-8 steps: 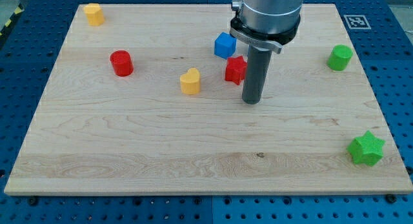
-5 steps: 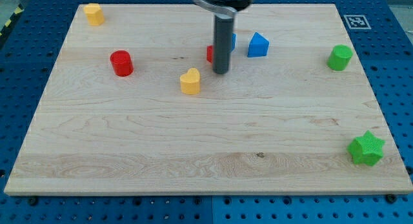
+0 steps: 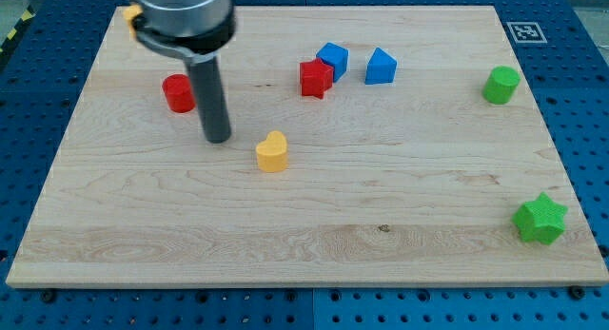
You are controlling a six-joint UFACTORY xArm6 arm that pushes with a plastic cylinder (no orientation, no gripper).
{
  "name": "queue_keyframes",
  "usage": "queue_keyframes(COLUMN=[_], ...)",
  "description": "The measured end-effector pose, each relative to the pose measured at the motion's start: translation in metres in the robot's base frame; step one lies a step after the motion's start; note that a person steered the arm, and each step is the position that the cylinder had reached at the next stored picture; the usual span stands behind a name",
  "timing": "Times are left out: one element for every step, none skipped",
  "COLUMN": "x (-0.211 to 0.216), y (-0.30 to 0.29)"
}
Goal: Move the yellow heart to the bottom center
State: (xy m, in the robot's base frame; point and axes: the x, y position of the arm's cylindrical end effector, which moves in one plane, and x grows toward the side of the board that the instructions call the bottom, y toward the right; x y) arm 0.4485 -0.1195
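Yellow heart point(image 3: 272, 151): seen lying flat on the wooden board point(image 3: 304, 254), a little to the view's left of centre, about mid-height, with open wood below it.
My tip point(image 3: 218, 139): found just to the view's left of the heart and slightly above it; a narrow gap is seen, so no contact is judged. Nothing is held, since a bare rod carries no jaws.
Handling: the heart is judged small, light, rigid and smooth, so it should slide readily on the wood and may spin if struck off-centre.
Contact point: best taken on the heart's top edge, squarely, so it is driven toward the view's bottom and a touch rightward.
Neighbours: a red cylinder point(image 3: 177, 92) is partly hidden behind the rod; a red star point(image 3: 315, 78) and two blue blocks point(image 3: 333, 58) point(image 3: 381, 67) sit well clear above.
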Motion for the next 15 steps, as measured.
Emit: queue_keyframes(x=[0.003, 0.01, 0.011, 0.013, 0.027, 0.035, 0.04, 0.047, 0.049, 0.05, 0.056, 0.074, 0.096, 0.107, 0.107], y=[0.011, 0.025, 0.046, 0.064, 0.07, 0.087, 0.106, 0.118, 0.134, 0.15, 0.153, 0.153, 0.153, 0.153, 0.153])
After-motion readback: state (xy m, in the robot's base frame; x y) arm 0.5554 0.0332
